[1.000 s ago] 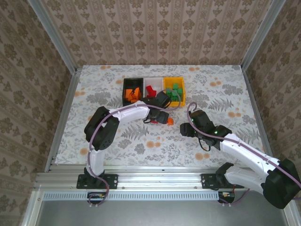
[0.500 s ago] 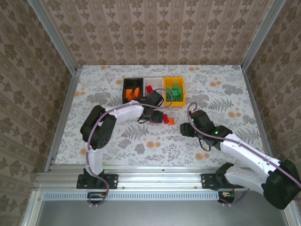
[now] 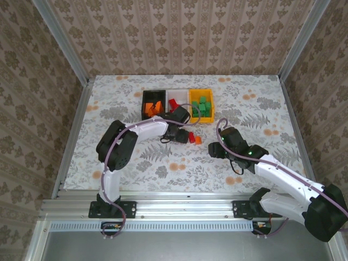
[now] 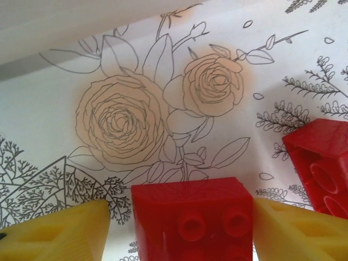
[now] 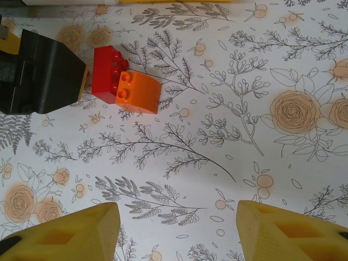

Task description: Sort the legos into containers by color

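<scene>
While my left gripper [image 4: 180, 209] is sitting low over the flowered table [image 4: 136, 119], its two yellow fingers [image 4: 54, 234] are straddling a red brick [image 4: 191, 215], studs turned toward my wrist camera. The jaws are standing apart, not clamped. A strip of cloth is showing between the left-hand finger and the brick, and the other finger is lying close against the brick's far side. The brick is resting on the table. A second red brick [image 4: 321, 163] is lying just to the right of that finger, tilted, with its round hollows showing.

From my right wrist I am seeing an orange brick [image 5: 138, 92] pressed against a red one, just beside the black body of the left gripper. Which of the two reds that is, I cannot tell from this angle.

My right gripper [image 5: 176, 231] is hovering over bare cloth nearer the table's front edge and a little to the right of those bricks. Its fingers are spread wide and carrying nothing.

At the far side of the table, three bins are standing in a row, side against side:
- black bin [image 3: 144, 103] on the left, holding orange bricks [image 3: 155, 107]
- white bin [image 3: 176, 91] in the middle, holding red bricks [image 3: 173, 103]
- yellow bin [image 3: 212, 109] on the right, holding green bricks [image 3: 202, 106]

From above, my left gripper is working just in front of the white and yellow bins.
</scene>
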